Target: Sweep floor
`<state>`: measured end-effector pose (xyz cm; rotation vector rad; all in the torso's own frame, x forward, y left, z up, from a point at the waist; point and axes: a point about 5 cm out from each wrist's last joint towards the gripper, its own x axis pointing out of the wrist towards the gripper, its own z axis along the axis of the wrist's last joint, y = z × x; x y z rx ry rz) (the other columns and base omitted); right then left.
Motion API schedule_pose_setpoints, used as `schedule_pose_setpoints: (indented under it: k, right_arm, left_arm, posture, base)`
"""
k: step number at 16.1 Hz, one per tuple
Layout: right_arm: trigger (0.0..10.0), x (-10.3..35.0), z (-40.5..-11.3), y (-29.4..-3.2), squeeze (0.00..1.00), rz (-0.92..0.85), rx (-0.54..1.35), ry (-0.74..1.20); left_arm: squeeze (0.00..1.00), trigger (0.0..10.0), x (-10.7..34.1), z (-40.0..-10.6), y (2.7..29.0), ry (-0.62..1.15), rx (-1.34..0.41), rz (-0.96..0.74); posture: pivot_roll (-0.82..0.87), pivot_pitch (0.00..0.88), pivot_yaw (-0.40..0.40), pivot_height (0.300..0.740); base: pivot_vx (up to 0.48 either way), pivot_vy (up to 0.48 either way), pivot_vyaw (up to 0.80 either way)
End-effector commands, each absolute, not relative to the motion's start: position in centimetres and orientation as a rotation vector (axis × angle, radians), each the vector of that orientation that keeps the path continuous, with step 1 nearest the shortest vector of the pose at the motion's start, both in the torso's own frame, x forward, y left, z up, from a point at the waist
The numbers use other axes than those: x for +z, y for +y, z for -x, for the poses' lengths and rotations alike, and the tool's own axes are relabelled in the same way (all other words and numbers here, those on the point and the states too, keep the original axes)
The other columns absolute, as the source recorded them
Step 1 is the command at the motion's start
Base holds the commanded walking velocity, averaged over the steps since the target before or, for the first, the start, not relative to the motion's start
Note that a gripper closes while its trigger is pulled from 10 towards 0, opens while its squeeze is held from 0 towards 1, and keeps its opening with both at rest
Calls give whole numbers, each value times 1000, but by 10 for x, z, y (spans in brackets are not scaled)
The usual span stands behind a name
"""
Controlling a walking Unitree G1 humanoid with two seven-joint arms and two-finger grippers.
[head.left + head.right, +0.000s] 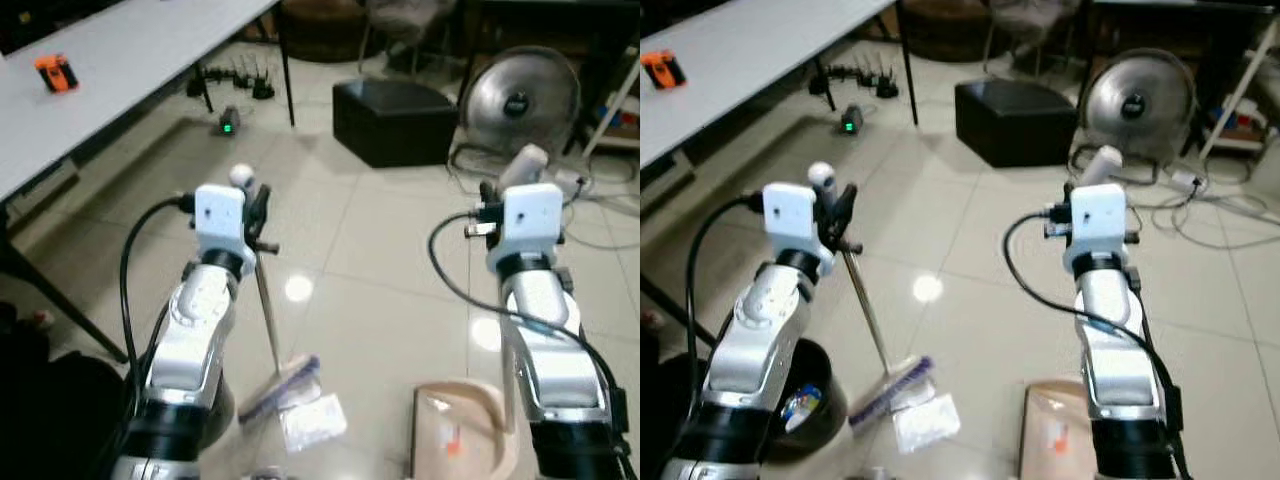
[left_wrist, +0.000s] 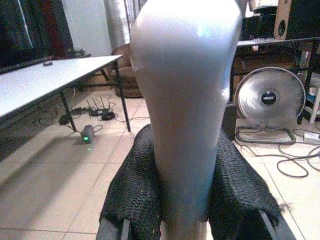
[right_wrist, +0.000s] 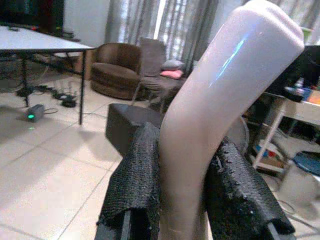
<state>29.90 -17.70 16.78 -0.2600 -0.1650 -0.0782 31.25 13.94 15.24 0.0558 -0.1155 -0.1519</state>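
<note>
open tile floor (image 1: 380,250) ahead, black box (image 1: 395,120) beyond

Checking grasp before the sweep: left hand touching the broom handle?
Touching. In the left wrist view both fingers press against the broom handle, no gap.

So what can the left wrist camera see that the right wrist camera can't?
Left wrist view: the left gripper squeezing the straight broom handle, with the round fan behind it.
Right wrist view: the right gripper squeezing the bent dustpan handle, and a chair holding a pink cushion.
Both: the white table, the little green-lit box and the tiled floor.
</note>
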Motion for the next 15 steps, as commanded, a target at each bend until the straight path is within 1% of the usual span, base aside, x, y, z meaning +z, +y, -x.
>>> schedule_pose_setpoints:
  k: [1, 3, 5, 10, 13, 15]
  right_arm:
    - [10000, 176, -302, -169, 0, 223, -41, -220]
    - [10000, 172, -306, -174, 0, 179, -37, -224]
    - [10000, 169, -310, -176, 0, 183, -37, -225]
    - [10000, 165, -322, -167, 0, 219, -5, -275]
    - [10000, 161, -327, -165, 0, 261, 15, -315]
    - [10000, 163, -331, -164, 0, 266, -4, -369]
  left_arm:
    - [0, 10000, 154, -315, 140, -134, -142, -73]
    - [0, 10000, 156, -324, 132, -179, -141, -64]
    - [0, 10000, 158, -328, 128, -198, -144, -55]
    - [0, 10000, 156, -338, 118, -240, -167, -74]
    - [0, 10000, 161, -343, 115, -304, -178, -74]
    - [0, 10000, 160, -347, 112, -339, -186, -75]
  posture:
    - [-1, 98, 84, 740]
    - [11, 119, 70, 740]
    - [12, 143, 65, 740]
    - [41, 237, 71, 740]
    - [72, 282, 84, 740]
    - [79, 330, 93, 740]
  base:
    - [0, 0, 0]
    - [0, 0, 0]
    - [0, 0, 0]
    - [0, 0, 0]
    - [0, 0, 0]
    - [0, 0, 0]
